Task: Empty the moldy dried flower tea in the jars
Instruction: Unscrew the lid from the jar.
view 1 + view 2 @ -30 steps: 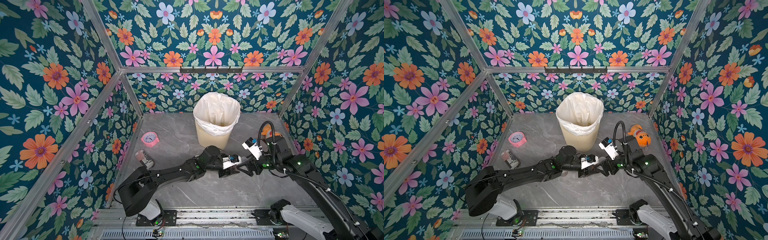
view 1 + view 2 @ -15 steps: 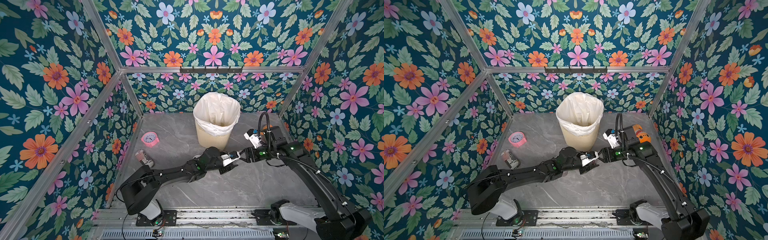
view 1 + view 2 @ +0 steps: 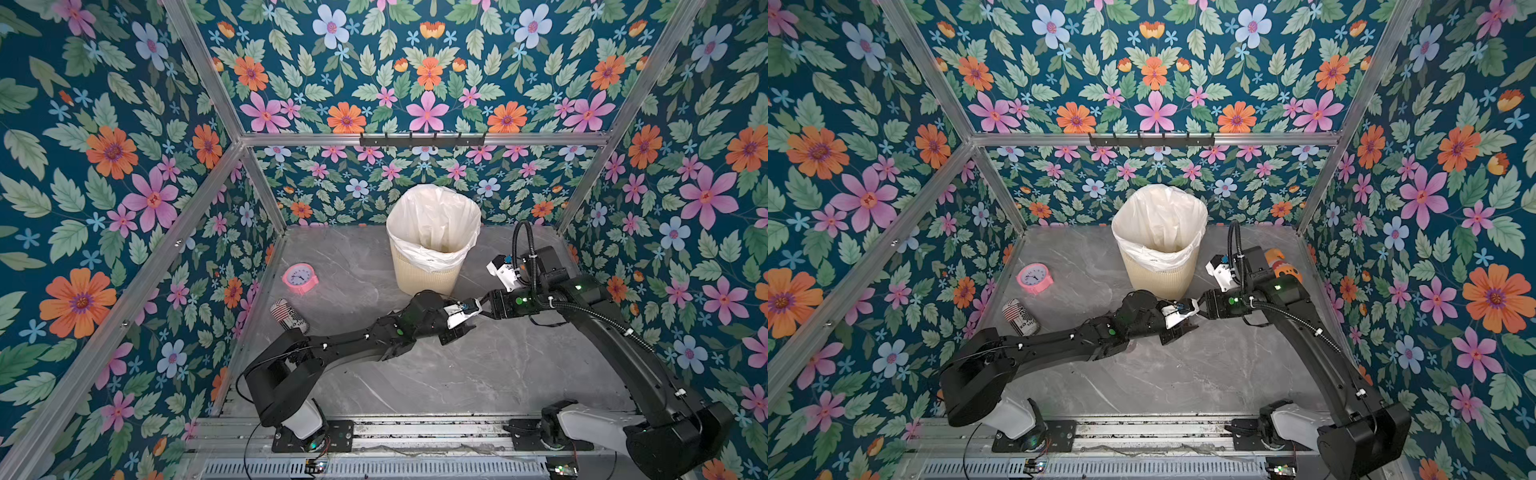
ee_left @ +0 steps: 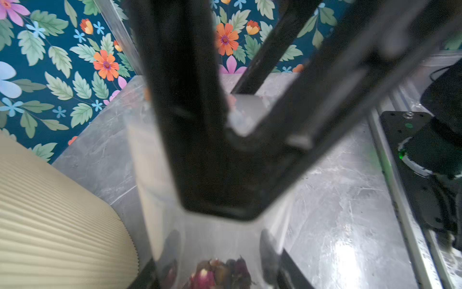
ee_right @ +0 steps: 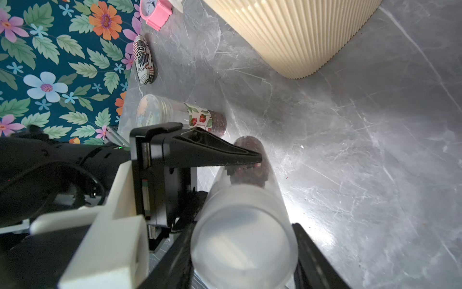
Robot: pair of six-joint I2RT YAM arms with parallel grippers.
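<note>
Got the plain jar [image 4: 215, 240] up off the table, at about 6 o'clock from the bin [image 3: 428, 278] and held tilted, lid end up. My left gripper [image 3: 459, 328] is clamped round the body, and the right gripper [image 3: 478, 310] is closed tight on the lid [image 5: 243, 240]. The tea [image 5: 247, 167] is bunched at the far end. I'd guess it's light, thin, stiff plastic and pretty slick, so grip mid-wall and the lid rim without crushing. Tea looks loose and crumbly, so it'll probably spill once opened. The second jar [image 5: 180, 113] lies on the table near the can [image 5: 143, 60].
</note>
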